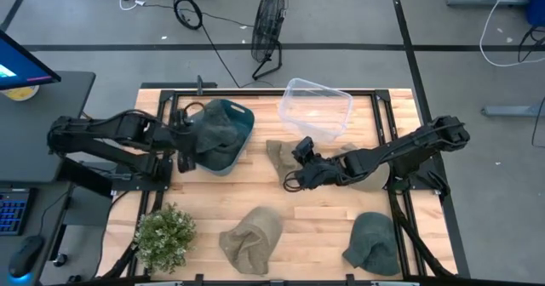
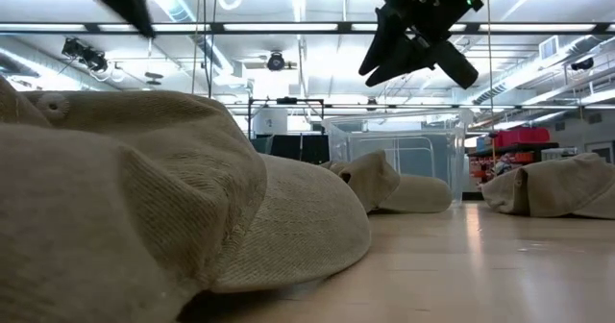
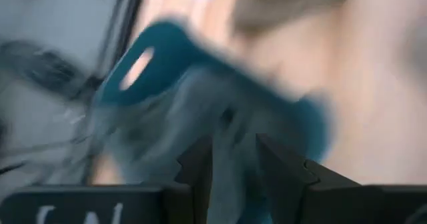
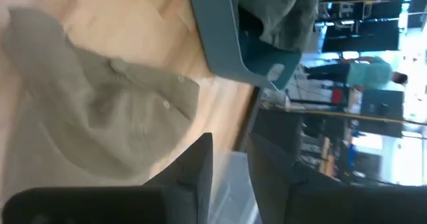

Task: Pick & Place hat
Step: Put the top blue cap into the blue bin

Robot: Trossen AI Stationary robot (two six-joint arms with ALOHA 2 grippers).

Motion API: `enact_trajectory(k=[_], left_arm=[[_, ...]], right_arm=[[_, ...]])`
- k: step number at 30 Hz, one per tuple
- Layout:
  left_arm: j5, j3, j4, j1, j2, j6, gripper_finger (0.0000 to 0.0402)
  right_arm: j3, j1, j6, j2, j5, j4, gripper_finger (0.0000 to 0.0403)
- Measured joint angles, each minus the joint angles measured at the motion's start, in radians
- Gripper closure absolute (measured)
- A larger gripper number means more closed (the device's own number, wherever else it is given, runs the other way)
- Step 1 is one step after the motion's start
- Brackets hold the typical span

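Several hats lie on the wooden table. A dark green hat (image 1: pixel 213 131) sits inside a teal bin (image 1: pixel 243 124) at the far left. A tan hat (image 1: pixel 279 156) lies flat at the middle, and another tan hat (image 1: pixel 368 174) lies under the right arm. My right gripper (image 1: pixel 301 154) hovers part open well above the middle tan hat (image 4: pixel 100 111), clear of it in the low view (image 2: pixel 413 49). My left gripper (image 1: pixel 182 148) is high above the bin's left side, open by a narrow gap (image 3: pixel 233 147), with the green hat (image 3: pixel 200 111) beyond its fingers.
A clear plastic container (image 1: pixel 317 107) stands at the far middle. A third tan hat (image 1: pixel 251 239), a second dark green hat (image 1: pixel 375 243) and a small potted plant (image 1: pixel 164 235) sit along the near edge. Bare wood lies between the middle hat and the near row.
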Motion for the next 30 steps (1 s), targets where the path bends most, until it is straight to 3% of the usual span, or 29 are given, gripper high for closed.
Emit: enact_trajectory(k=[4,7,15,25,30], left_arm=[[-0.041,-0.001,-0.236,0.069,0.028,-0.029,0.0255],[-0.067,-0.014,-0.311,0.105,0.048,-0.03,0.0223],[-0.123,-0.146,-0.307,0.17,0.105,0.188,0.016],[-0.209,-0.306,-0.242,0.204,0.156,0.238,0.016],[-0.227,-0.328,-0.173,0.204,0.157,0.238,0.016]], right_arm=[[0.0,-0.023,0.003,0.0,-0.076,0.046,0.0305],[0.0,-0.04,0.001,0.0,-0.107,0.08,0.0305],[0.0,-0.075,0.07,0.0,-0.176,0.102,0.0305],[0.0,-0.084,0.105,0.0,-0.211,0.099,0.0305],[0.0,-0.083,0.105,0.0,-0.212,0.098,0.0305]])
